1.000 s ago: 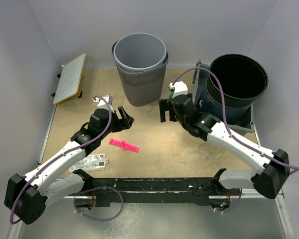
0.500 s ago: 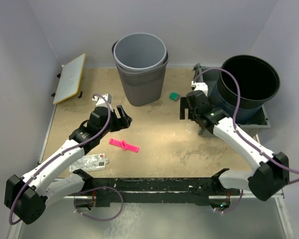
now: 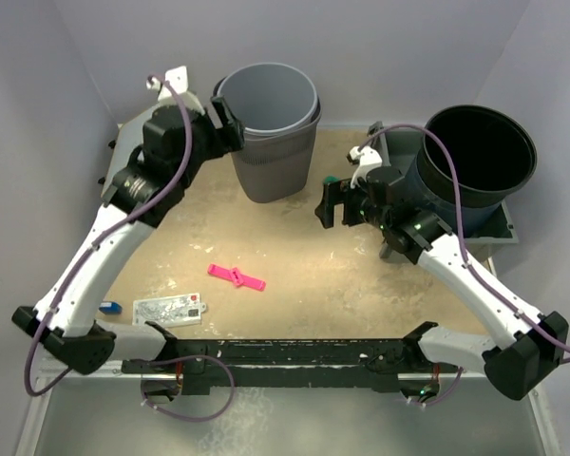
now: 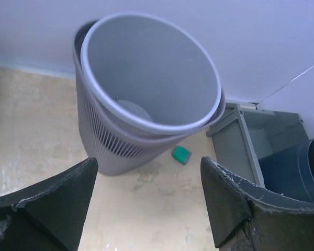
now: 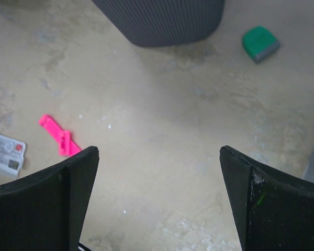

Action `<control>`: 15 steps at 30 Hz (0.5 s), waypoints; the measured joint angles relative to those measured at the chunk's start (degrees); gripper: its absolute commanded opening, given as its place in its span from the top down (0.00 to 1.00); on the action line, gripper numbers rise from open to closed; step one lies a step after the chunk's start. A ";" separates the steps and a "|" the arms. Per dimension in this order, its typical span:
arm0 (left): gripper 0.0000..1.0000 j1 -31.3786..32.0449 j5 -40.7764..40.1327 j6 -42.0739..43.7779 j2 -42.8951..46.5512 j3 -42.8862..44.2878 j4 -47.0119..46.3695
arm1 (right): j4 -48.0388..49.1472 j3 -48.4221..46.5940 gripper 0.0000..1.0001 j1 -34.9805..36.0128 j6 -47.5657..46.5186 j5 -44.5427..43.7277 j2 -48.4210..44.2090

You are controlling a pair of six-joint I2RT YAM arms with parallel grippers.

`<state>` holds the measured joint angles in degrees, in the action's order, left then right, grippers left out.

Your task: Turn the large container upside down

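A tall grey slatted bin (image 3: 266, 142) stands upright at the back centre, with a second grey bin nested crookedly inside it. It fills the left wrist view (image 4: 141, 89). A wide black bucket (image 3: 475, 157) stands upright at the back right. My left gripper (image 3: 226, 125) is open and empty, raised just left of the grey bin's rim; in its own view (image 4: 148, 163) it looks down at the bin. My right gripper (image 3: 334, 201) is open and empty, raised between the bin and the bucket, over bare floor (image 5: 158, 151). The bin's base (image 5: 162, 21) shows ahead of it.
A green block (image 3: 331, 180) lies right of the bin's foot (image 4: 181, 154) (image 5: 260, 43). A pink piece (image 3: 236, 276) (image 5: 60, 137), a printed card (image 3: 171, 309) and a small blue item (image 3: 111, 307) lie on the near floor. A grey tray (image 4: 240, 141) holds the bucket.
My left arm has risen and swung back from the floor's middle to the grey bin's left rim. My right gripper has moved left, away from the black bucket.
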<state>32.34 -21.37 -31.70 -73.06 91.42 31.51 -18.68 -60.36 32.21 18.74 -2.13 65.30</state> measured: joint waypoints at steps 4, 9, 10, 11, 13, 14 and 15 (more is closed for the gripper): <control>0.22 0.00 1.62 5.01 -10.16 14.45 3.58 | 2.23 -5.25 0.00 0.09 0.79 -0.04 3.52; 0.20 0.00 6.14 11.69 -26.77 32.11 5.70 | 2.12 -8.09 0.00 0.09 2.73 -0.50 7.26; 0.19 0.00 6.93 12.81 -28.57 33.16 5.84 | 1.97 -8.09 0.00 0.09 2.99 -0.72 7.58; 0.19 0.00 8.00 14.34 -30.53 34.23 5.92 | 1.53 -8.09 0.00 0.09 3.30 -0.98 7.87; 0.19 0.00 9.88 17.07 -33.90 35.76 6.16 | 1.18 -7.58 0.00 0.09 3.72 -1.16 7.78; 0.19 0.00 10.58 18.01 -35.21 36.59 6.38 | 1.14 -7.13 0.00 0.09 3.80 -1.16 7.50; 0.19 0.00 11.39 19.08 -36.83 37.70 6.51 | 1.27 -6.14 0.00 0.09 3.85 -1.18 6.88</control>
<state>32.34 -9.98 -12.62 -109.89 129.12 38.02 -17.41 -66.50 32.29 22.59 -3.31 72.18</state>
